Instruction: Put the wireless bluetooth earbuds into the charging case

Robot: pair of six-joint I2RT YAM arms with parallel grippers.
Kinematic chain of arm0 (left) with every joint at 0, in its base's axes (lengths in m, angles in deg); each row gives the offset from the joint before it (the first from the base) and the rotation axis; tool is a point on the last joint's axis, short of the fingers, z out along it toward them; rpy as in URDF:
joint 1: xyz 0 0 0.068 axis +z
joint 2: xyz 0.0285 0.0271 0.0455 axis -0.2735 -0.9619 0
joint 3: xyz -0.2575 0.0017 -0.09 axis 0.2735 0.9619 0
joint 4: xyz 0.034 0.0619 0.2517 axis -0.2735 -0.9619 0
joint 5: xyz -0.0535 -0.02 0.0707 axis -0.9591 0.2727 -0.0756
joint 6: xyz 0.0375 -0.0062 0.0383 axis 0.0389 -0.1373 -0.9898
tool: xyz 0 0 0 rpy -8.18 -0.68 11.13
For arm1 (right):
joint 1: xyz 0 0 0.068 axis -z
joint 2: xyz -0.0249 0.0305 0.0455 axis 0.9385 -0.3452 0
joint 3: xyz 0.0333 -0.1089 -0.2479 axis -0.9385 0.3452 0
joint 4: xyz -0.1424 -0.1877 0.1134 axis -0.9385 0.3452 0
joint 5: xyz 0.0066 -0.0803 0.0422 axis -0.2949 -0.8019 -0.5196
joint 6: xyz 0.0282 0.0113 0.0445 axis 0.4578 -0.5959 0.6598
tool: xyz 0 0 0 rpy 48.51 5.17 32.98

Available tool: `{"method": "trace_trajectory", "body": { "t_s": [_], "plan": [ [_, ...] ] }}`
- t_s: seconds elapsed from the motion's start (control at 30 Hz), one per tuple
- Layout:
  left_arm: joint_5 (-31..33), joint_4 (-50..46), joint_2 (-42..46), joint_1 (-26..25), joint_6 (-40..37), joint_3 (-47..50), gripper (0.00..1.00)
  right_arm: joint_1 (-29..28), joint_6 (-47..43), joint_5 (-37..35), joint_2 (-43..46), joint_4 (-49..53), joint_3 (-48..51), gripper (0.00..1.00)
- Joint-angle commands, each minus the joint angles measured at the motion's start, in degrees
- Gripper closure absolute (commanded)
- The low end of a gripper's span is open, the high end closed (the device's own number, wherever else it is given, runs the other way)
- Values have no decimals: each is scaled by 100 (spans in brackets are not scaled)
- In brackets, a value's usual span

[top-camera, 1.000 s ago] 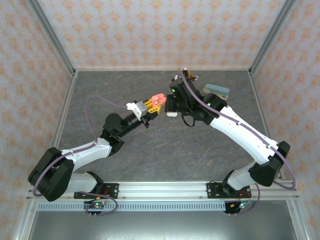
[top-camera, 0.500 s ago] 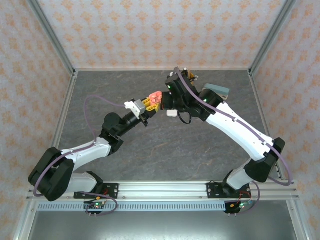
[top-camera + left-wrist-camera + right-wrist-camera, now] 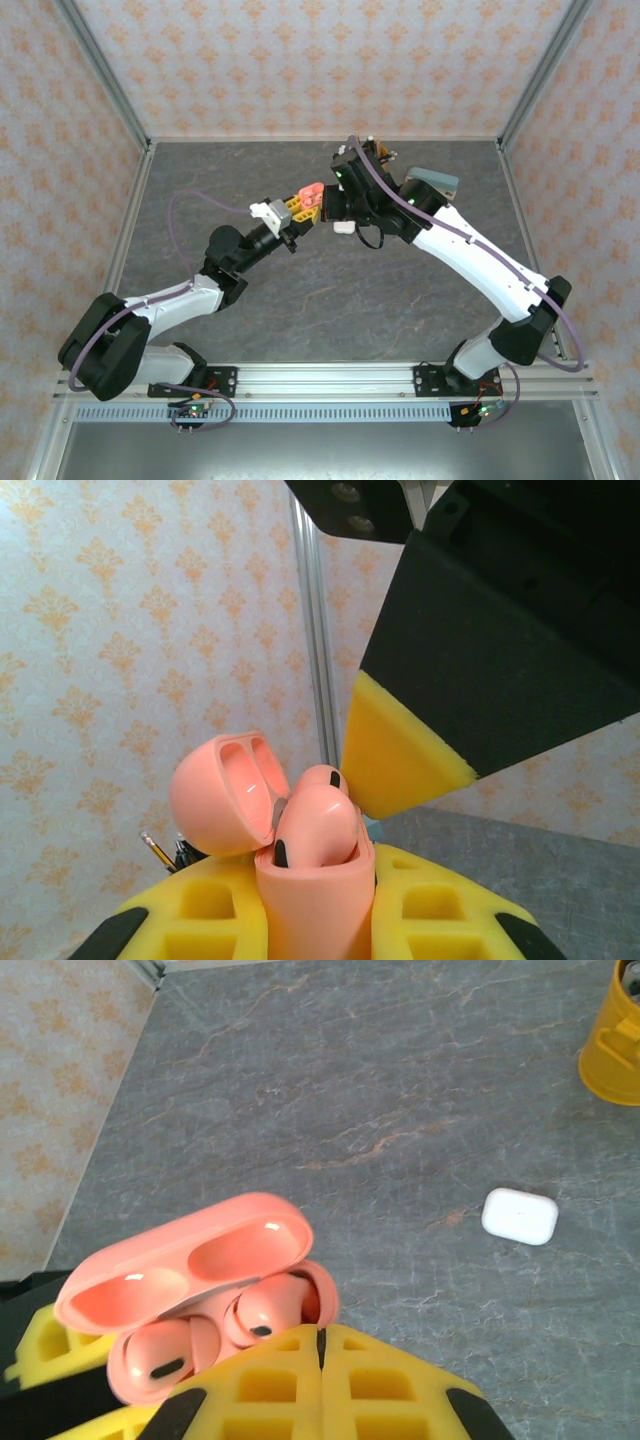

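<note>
A: Clamps a salmon-pink charging case [image 3: 315, 905] between the yellow pads [image 3: 205, 920] of the left gripper [image 3: 303, 205], upright, with the lid [image 3: 220, 795] hinged back.

B: Carries two pink earbuds [image 3: 270, 1310] side by side in the wells, glossy, each marked with a small dark slot.

A: Hangs off the table [image 3: 300, 300], toward the far middle.

B: Reaches in from the right with the right gripper [image 3: 320, 1345], pads pressed flat together, gripping nothing.

A: Touches the nearer bud?

B: Hard to tell; sits just beside it at least.

A: Leaves a white case [image 3: 520, 1215] closed on the table, just nearer than the two grippers.

B: Stretches both arms inward, wrists almost meeting.
</note>
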Motion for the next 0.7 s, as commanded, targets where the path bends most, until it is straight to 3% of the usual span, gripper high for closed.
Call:
{"method": "trace_trajectory", "body": {
  "t_s": [0.0,0.17,0.3,0.67],
  "plan": [
    [-201,280,23,-59,-9,-119,100,-104,86,220,377,-76,211,100],
    [-257,282,19,-59,9,-119,100,-104,-30,-503,688,-151,201,100],
    [-275,206,71,-59,0,-118,100,-48,-392,-886,475,56,-528,100],
    [-344,44,77,-57,16,-207,100,503,-946,-135,-1707,991,-3186,100]
  ]
}}
